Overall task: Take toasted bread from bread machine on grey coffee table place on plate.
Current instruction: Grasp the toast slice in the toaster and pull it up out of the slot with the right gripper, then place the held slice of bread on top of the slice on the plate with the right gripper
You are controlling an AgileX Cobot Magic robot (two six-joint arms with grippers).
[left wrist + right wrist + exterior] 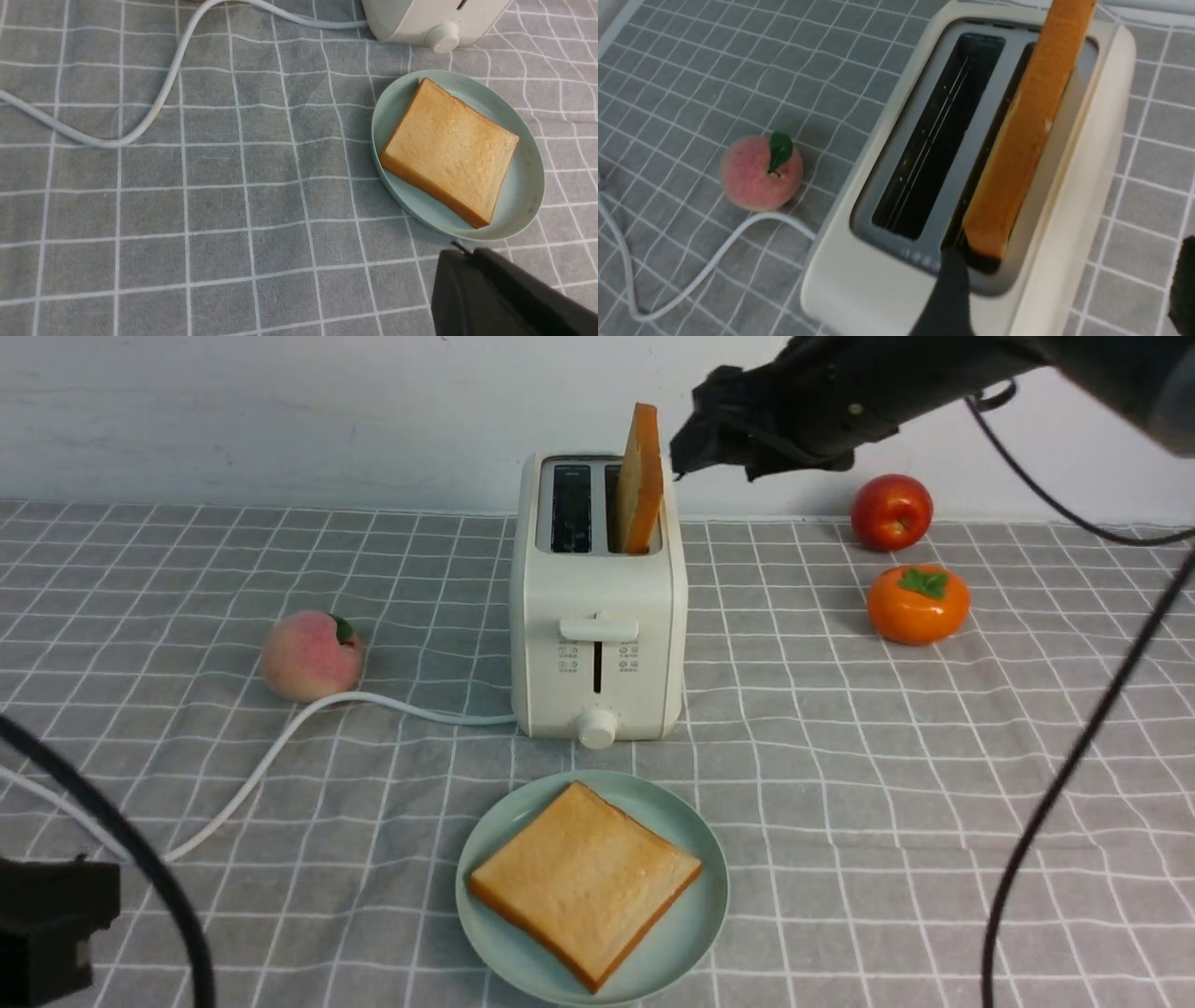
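The bread machine (597,616) stands mid-table on the grey coffee table (887,784). One slice of toasted bread (639,476) stands upright in its right slot, and the left slot is empty. A second slice (583,882) lies flat on the plate (695,933) in front of the toaster. My right gripper (686,448) hovers just right of the standing slice, open and empty. In the right wrist view one finger shows in front of the slice (1027,140) and the other to its right. My left gripper (460,252) is shut and empty, above the table at the front left.
A peach (311,655) lies left of the toaster, beside the white cord (280,747) that runs to the front left. A red apple (892,511) and an orange persimmon (918,604) sit at the back right. A white wall backs the table.
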